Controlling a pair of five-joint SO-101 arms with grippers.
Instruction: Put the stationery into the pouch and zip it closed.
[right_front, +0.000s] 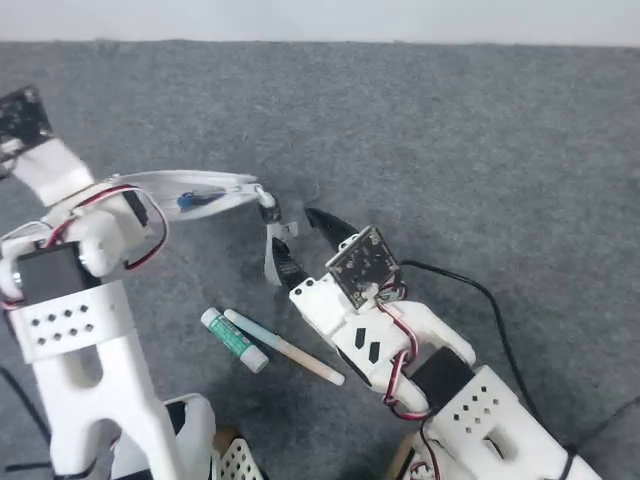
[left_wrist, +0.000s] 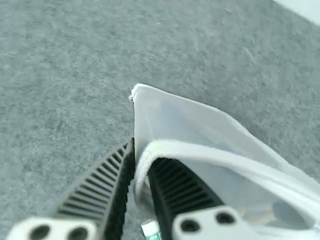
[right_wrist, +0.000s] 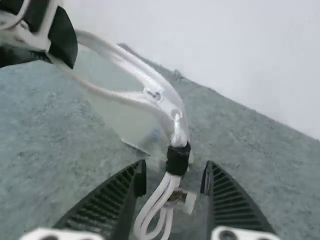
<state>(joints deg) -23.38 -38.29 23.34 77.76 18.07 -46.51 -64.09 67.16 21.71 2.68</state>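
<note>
- Pouch (right_front: 205, 195) — translucent, something blue showing through, held over the grey carpet (right_front: 480, 150) between my two arms.
- Left gripper (left_wrist: 142, 155) is pinching its rim.
- Right gripper (right_wrist: 174, 167) is spread, a finger on either side of the zip cord (right_wrist: 155, 210).
- Glue stick (right_front: 235, 342) and pen (right_front: 285, 347) lie side by side on the carpet — outside the pouch, near both arms.

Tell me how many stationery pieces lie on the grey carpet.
2: a short green tube with white ends and a long teal-and-beige pen, lying side by side, apart from the translucent white pouch, which may hide more.
</note>
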